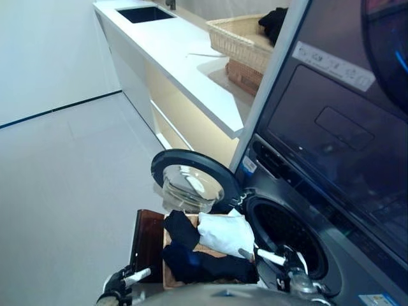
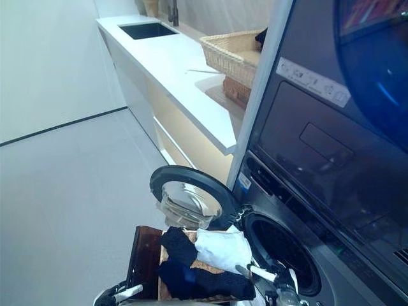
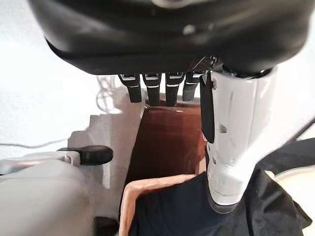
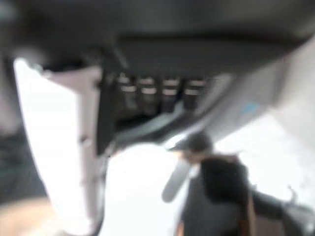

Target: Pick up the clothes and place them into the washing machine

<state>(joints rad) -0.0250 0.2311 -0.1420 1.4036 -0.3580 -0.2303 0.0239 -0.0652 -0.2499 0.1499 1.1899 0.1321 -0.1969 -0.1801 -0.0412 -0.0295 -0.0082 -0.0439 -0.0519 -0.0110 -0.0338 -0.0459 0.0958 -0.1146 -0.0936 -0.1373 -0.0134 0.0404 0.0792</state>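
A shallow wicker basket point(image 1: 165, 271) rests on a low dark brown box point(image 1: 148, 239) beside the washing machine. It holds dark clothes point(image 1: 191, 261) and a white garment point(image 1: 223, 233). The machine's round door point(image 1: 191, 182) stands open and the dark drum opening point(image 1: 287, 242) is to the right of the basket. My left hand point(image 1: 121, 284) hangs open and empty by the box's near left corner; in its wrist view the basket rim point(image 3: 125, 196) and dark clothes point(image 3: 197, 206) lie past its thumb point(image 3: 226, 147). My right hand point(image 1: 280, 262) is open and empty between the basket and the drum, beside the white garment point(image 4: 133, 187).
A long white counter point(image 1: 191, 70) with a dark sink point(image 1: 145, 13) runs along the back. A second wicker basket point(image 1: 242, 38) with a dark cloth point(image 1: 274, 22) sits on it. Pale grey floor point(image 1: 64, 191) spreads out to the left.
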